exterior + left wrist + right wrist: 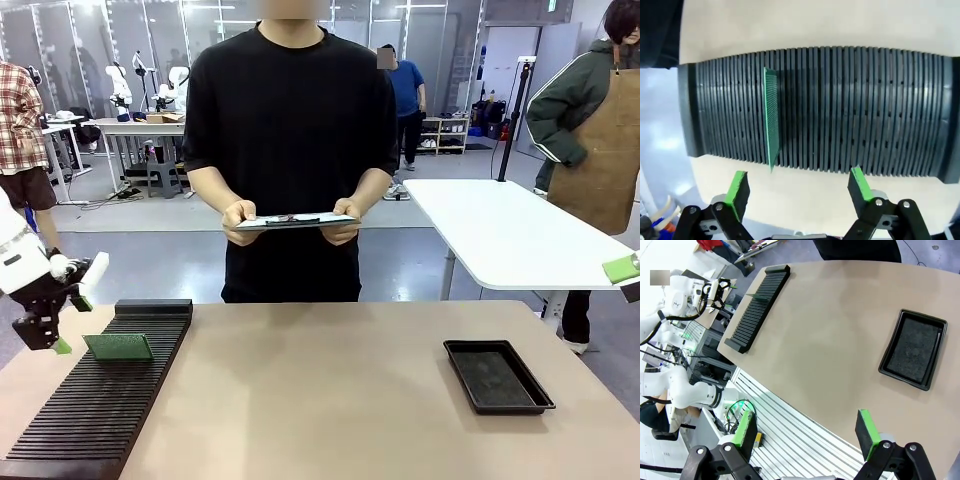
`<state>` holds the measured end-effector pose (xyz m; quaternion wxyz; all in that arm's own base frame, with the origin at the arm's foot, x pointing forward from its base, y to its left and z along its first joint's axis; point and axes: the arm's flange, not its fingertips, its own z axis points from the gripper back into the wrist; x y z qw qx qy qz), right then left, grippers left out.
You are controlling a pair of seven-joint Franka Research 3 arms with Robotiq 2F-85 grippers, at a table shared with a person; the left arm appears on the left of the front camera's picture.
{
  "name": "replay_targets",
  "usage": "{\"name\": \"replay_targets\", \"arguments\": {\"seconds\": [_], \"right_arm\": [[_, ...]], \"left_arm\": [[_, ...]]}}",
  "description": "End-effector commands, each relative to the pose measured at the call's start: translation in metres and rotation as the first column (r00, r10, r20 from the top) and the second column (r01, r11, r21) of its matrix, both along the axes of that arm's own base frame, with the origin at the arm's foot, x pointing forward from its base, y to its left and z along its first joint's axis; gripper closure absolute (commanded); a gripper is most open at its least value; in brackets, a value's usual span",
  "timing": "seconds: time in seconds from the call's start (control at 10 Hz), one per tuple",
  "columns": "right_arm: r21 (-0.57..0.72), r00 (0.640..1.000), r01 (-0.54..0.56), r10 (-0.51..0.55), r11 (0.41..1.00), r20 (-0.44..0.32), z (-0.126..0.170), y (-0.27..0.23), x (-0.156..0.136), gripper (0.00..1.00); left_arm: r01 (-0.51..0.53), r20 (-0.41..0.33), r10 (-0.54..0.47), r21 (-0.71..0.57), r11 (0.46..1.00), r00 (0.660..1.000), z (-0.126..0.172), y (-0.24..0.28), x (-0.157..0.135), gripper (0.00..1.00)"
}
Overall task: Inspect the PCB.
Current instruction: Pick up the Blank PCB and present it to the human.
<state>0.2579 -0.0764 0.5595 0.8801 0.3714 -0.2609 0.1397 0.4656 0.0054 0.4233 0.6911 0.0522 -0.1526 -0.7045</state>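
Observation:
The green PCB (118, 347) stands on edge in a slot of the black ribbed rack (100, 400) at the table's left. In the left wrist view the PCB (771, 120) appears edge-on, leaning in the rack (865, 110). My left gripper (50, 342) hangs open just left of the rack, apart from the board; its green pads (737, 186) hold nothing, with the gripper (798, 187) over bare table beside the rack. My right gripper (806, 432) is open and high off the table's right side, a green pad (620, 268) showing at the picture's edge.
A shallow black tray (497, 375) lies on the table's right, its rim (885, 367) seen from above. Across the table a person holds a clipboard (295, 220) in both hands. A white table (500, 240) stands behind on the right.

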Motion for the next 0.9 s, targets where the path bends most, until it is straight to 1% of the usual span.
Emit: {"name": "replay_targets", "arguments": {"seconds": [0.0, 0.1, 0.4, 0.5, 0.8], "right_arm": [[0.006, 1.0, -0.006, 0.006, 1.0, 0.0, 0.0, 0.001, 0.0, 0.0], [0.006, 1.0, -0.006, 0.006, 1.0, 0.0, 0.0, 0.001, 0.0, 0.0], [0.006, 1.0, -0.006, 0.006, 1.0, 0.0, 0.0, 0.001, 0.0, 0.0], [0.006, 1.0, -0.006, 0.006, 1.0, 0.0, 0.0, 0.001, 0.0, 0.0], [0.006, 1.0, -0.006, 0.006, 1.0, 0.0, 0.0, 0.001, 0.0, 0.0]], "left_arm": [[0.013, 0.011, -0.013, -0.013, 1.0, 1.0, -0.014, 0.001, 0.026, 0.0], [0.036, -0.009, -0.036, -0.022, 0.999, 0.999, -0.022, 0.0, 0.033, 0.0], [0.014, -0.023, -0.013, 0.051, 0.999, 1.0, -0.047, 0.005, 0.055, 0.0], [0.005, -0.025, -0.004, 0.05, 0.999, 1.0, -0.048, 0.003, 0.06, 0.0], [-0.011, -0.061, 0.013, 0.044, 0.999, 0.998, -0.063, 0.002, 0.071, 0.0]]}}
